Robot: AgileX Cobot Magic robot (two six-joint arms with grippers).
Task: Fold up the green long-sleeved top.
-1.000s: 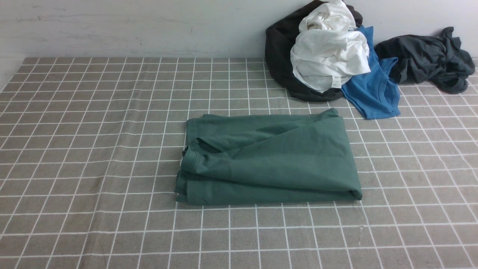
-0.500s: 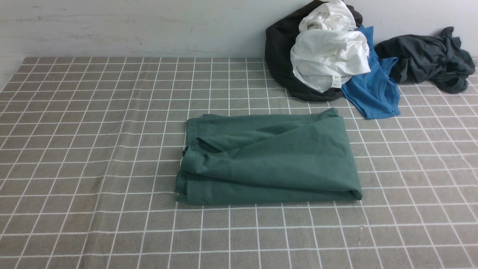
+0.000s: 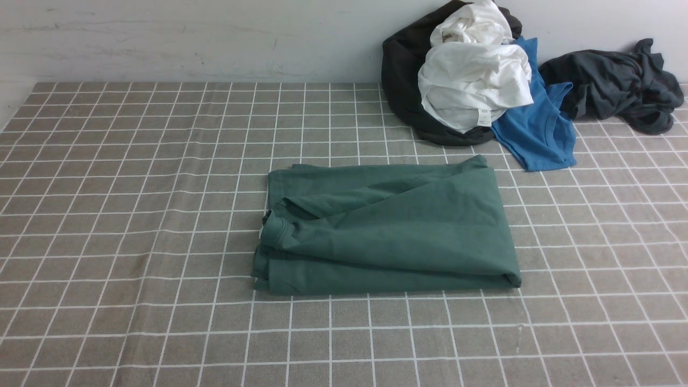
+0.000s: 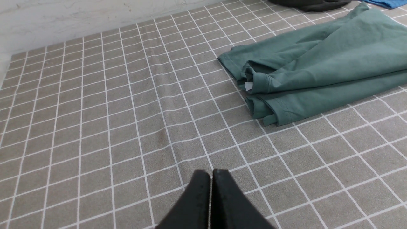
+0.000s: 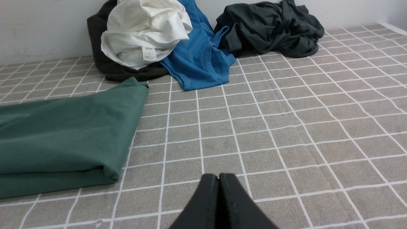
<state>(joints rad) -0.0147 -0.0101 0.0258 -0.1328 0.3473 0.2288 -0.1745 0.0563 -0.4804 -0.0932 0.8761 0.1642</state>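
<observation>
The green long-sleeved top (image 3: 387, 231) lies folded into a thick rectangle at the middle of the checked table. Its ribbed collar and white neck label show at its left end. It also shows in the left wrist view (image 4: 318, 70) and in the right wrist view (image 5: 63, 136). My left gripper (image 4: 211, 173) is shut and empty, above bare cloth well short of the top's left end. My right gripper (image 5: 218, 176) is shut and empty, above bare cloth off the top's right end. Neither arm shows in the front view.
A heap of a black garment (image 3: 400, 80), a white garment (image 3: 473, 80) and a bright blue T-shirt (image 3: 537, 134) lies against the back wall at the right. A dark grey garment (image 3: 618, 83) lies at the far right. The grey checked tablecloth (image 3: 134, 215) covers the table.
</observation>
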